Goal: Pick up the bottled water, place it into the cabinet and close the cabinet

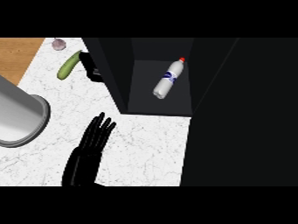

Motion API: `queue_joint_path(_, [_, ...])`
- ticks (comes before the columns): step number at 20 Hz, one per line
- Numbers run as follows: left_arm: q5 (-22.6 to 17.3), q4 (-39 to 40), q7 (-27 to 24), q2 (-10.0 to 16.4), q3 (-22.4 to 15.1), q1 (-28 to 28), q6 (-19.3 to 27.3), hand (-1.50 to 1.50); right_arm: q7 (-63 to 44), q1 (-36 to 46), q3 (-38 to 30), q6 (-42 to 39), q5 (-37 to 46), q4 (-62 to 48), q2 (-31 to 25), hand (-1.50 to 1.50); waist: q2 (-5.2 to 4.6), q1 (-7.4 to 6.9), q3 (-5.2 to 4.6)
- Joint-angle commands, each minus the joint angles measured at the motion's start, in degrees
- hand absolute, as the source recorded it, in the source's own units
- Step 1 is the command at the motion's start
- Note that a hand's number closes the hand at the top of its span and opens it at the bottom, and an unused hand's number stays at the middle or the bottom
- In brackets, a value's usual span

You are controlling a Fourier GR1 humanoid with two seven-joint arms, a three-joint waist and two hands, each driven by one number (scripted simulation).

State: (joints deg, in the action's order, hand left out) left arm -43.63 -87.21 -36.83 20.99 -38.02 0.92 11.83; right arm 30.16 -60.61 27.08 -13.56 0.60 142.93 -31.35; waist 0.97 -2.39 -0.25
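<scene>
White marble tabletop (151, 148), left hand's (83, 159) fingers (102, 127) straight and empty. Clear red-capped plastic water bottle (169, 79) lies inside the open black cabinet (141, 98), ahead-right of them, cap end away. Only closing left, I guess.

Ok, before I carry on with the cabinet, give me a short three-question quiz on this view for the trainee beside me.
1. True or false: the bottled water stands upright on the counter.
2. How is the cabinet now? A) open, its inside showing B) shut C) out of view
3. Fill in: the left hand has straight fingers and holds ____.

Key
1. False: it lies on its side inside the cabinet.
2. A.
3. Nothing.
</scene>
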Motion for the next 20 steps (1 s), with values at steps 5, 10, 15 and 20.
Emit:
queue_joint_path(5, [-2.16,-7.33,-4.15,12.95,4.54,-10.07,-8.51,-1.5,-4.8,6.17,2.0,-3.96,11.49,10.87,-9.45,1.5,0.06,-0.74,-0.25])
queue_joint_path(10, [-3.73,-10.18,-8.11,18.79,8.04,-16.3,-13.35,-1.5,-10.96,10.62,6.55,-0.88,9.65,12.84,-8.35,1.5,-0.47,-1.53,-0.33])
queue_joint_path(15, [-5.19,-9.93,-11.43,23.76,11.04,-20.65,-19.86,-1.5,-18.26,16.38,13.15,0.07,6.95,10.97,-7.27,1.5,-1.14,-2.91,-0.47])
queue_joint_path(20, [-5.74,-9.62,-12.68,27.07,13.23,-22.06,-24.12,-1.5,-23.92,26.69,15.74,-0.6,4.66,6.38,-5.57,1.5,-1.8,-4.66,-0.4])
